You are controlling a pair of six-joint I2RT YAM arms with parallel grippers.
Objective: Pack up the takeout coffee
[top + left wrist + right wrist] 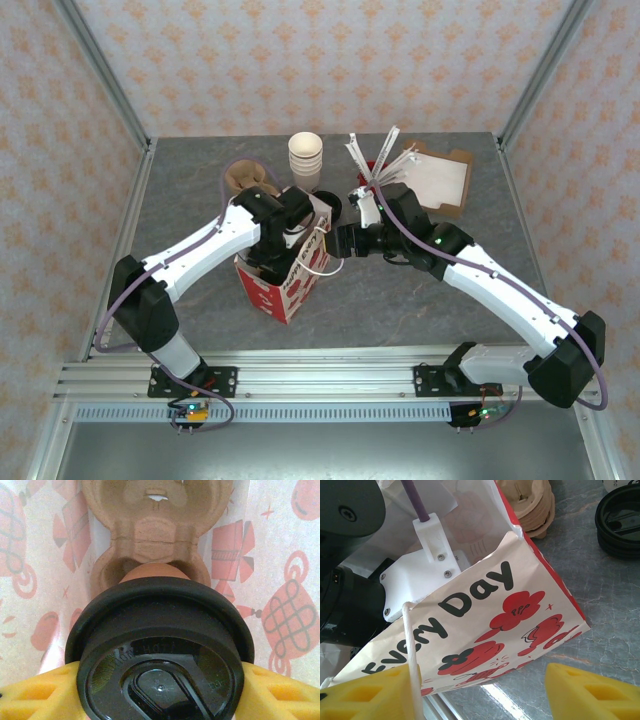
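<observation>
L gripper (pixel 159 690) closed on lid of takeout coffee (pixel 160 625); cup is down inside bag (pixel 485 600), just above pulp tray (pixel 155 530) at bag bottom. R gripper (pixel 477 682) jaws part open, holding nothing, at bag's outer side w/ handle cord (pixel 410 645) against one finger. Risks: cup let go off-centre of tray well, so it tips and spills in bag; cord snags R finger and drags bag over.

Glossy smooth black plastic: lid (pixel 160 645). Matt rough brown pulp: tray (pixel 157 530). Matt printed paper: bag (pixel 485 620). Smooth grey stone-look, faint sheen: surface (pixel 605 610). Matt yellow plastic: left end effector fingers (pixel 50 676).
</observation>
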